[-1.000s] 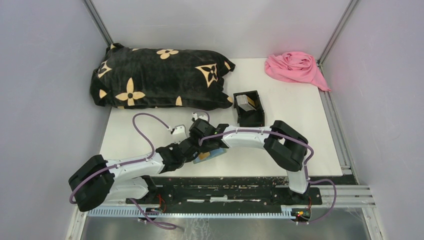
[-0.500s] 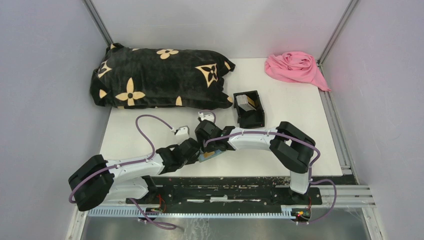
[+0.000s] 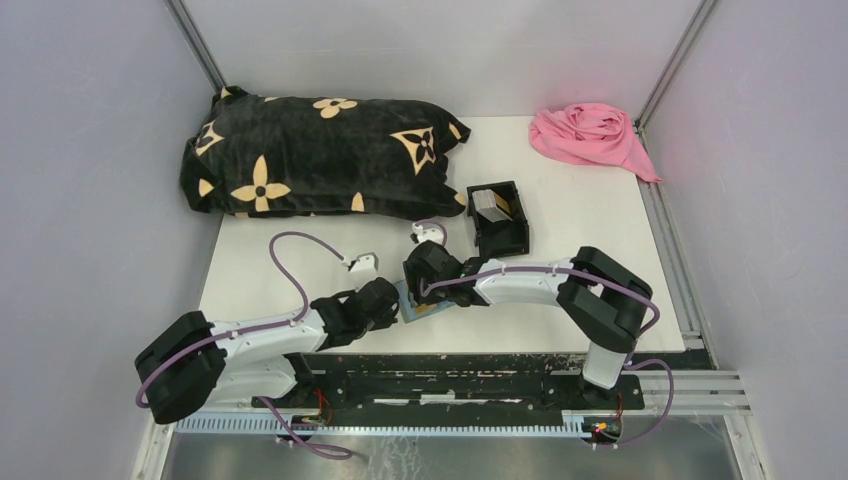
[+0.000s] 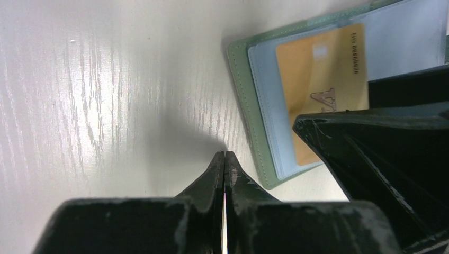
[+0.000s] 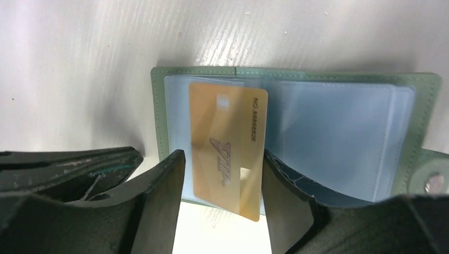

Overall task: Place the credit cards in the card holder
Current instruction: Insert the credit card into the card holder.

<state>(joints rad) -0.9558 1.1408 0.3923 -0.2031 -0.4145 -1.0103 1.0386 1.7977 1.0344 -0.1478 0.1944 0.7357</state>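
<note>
The card holder (image 5: 296, 74) is lying open and flat on the white worktop (image 3: 590, 260), near its front edge and between the two arms. Its sage-green cover is facing down and its pale, clear-sleeved inside is facing up. The snap tab (image 5: 431, 182) is sticking out at one end.

A gold card (image 5: 225, 132) is lying over one inner panel. Its far end is resting on the clear sleeve and its near end is jutting past the holder's edge over the worktop. The card is sitting slightly skewed to the holder. Whether its far end is already tucked inside a slot cannot be told.

The right pincer (image 5: 222, 154) is part open over this gold card, its two fingers standing wide apart by the card's long edges.

The left pincer (image 4: 225, 159) is clenched, its fingers meeting tip to tip just beside the holder's green edge, close to a corner. A thin pale sliver is showing in the seam between them, but what it is cannot be told, nor whether the tips are touching the worktop.

Farther back, a black open-topped box (image 3: 505, 238) is standing well apart from the holder, with more credit cards (image 3: 488, 204) showing inside it. A black pillow (image 3: 320, 160) with tan flower shapes is lying along the back left, and a crumpled pink cloth (image 3: 588, 135) is sitting in the back right corner.
</note>
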